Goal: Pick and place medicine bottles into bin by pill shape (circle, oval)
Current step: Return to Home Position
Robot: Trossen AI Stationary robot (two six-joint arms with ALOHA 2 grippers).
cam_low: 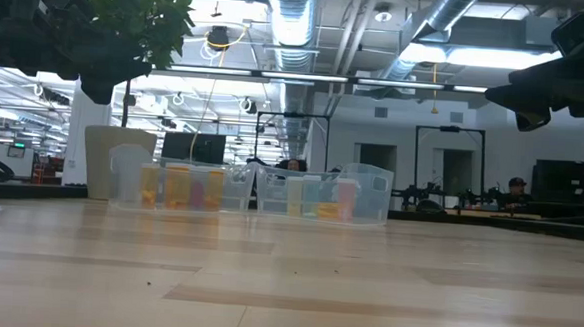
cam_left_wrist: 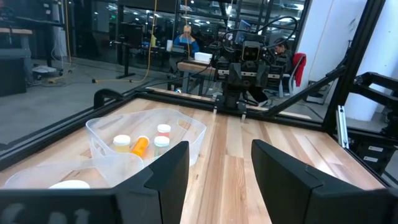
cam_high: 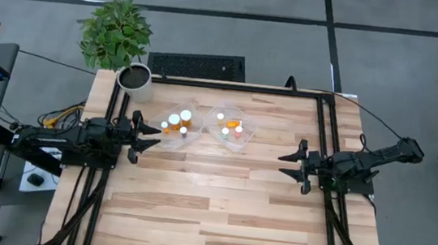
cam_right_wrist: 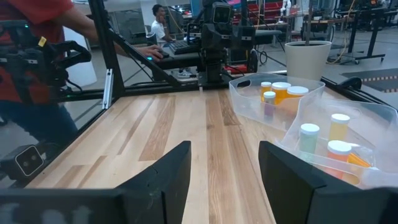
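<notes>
Pale plank tabletop (cam_high: pixel 210 211) in an open workshop with bare ceiling ducts; desks and seated people show beyond it. Near the middle of the far edge two clear bins stand just beside each other, the left bin (cam_low: pixel 129 183) and the right bin (cam_low: pixel 373 193), each holding several medicine bottles (cam_high: pixel 178 122). A white plant pot (cam_high: pixel 135 81) stands at the far left corner. The left gripper (cam_high: pixel 152 136) and right gripper (cam_high: pixel 283 164) hover by the left and right edges, fingers partly open and empty.

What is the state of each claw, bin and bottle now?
Left claw: open, empty, beside the left bin.
Right claw: open, empty, apart from the right bin.
Left bin: holds capped bottles.
Right bin: holds capped bottles, one orange bottle tilted.
Plant pot: upright.
</notes>
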